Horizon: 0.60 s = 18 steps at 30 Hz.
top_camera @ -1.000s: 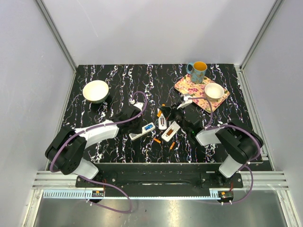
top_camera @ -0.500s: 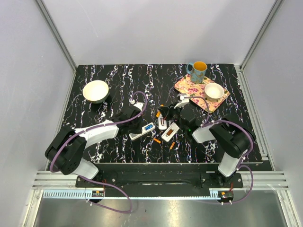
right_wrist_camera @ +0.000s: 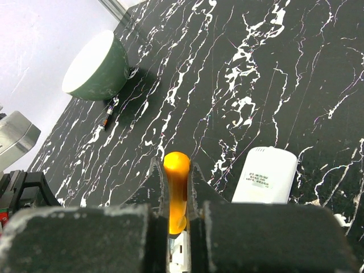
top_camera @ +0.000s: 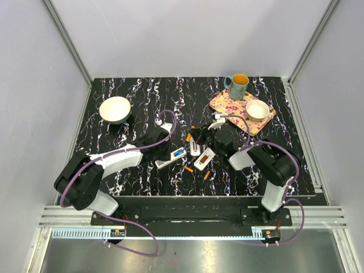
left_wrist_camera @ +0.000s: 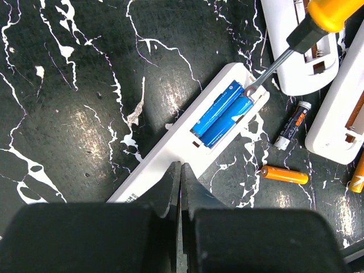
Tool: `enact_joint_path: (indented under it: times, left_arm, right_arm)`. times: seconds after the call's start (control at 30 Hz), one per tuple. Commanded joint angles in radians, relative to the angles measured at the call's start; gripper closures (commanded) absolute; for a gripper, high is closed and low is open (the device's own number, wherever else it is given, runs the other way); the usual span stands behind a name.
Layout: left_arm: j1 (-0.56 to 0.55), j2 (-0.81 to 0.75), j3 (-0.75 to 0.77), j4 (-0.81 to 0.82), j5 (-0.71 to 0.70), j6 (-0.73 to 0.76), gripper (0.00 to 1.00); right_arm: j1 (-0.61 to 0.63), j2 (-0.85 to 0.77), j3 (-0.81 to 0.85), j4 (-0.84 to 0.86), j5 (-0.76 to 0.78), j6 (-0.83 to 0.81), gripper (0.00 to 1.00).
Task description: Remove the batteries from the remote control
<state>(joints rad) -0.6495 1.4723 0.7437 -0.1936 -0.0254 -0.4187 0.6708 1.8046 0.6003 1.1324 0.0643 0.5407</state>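
Right arm (top_camera: 250, 156) shifted left; screwdriver (left_wrist_camera: 301, 35) at batteries (left_wrist_camera: 222, 114).

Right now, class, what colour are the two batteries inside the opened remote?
The batteries are bright blue; the left wrist view shows them best.

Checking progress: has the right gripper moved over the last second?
Yes. The right gripper shifted left, away from the floral tray, toward the open remote.

White plastic remote (left_wrist_camera: 170, 153), back open, on black white-veined marble table (left_wrist_camera: 74, 102), two blue cylindrical batteries (left_wrist_camera: 222, 114) inside, tip of orange-handled screwdriver (left_wrist_camera: 296, 40) at their end, loose orange battery (left_wrist_camera: 285, 174) nearby
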Motion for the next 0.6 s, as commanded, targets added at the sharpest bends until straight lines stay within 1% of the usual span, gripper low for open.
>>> enact_joint_path:
  times: [0.0,0.57]
  left_arm:
    - [0.007,0.026,-0.038,-0.116,-0.002,0.023,1.0]
    - [0.007,0.034,-0.033,-0.116,0.004,0.023,1.0]
  right_arm:
    - [-0.002,0.013,0.044,0.029,-0.061,0.054,1.0]
    - [0.019,-0.014,0.065,0.013,-0.166,0.16,1.0]
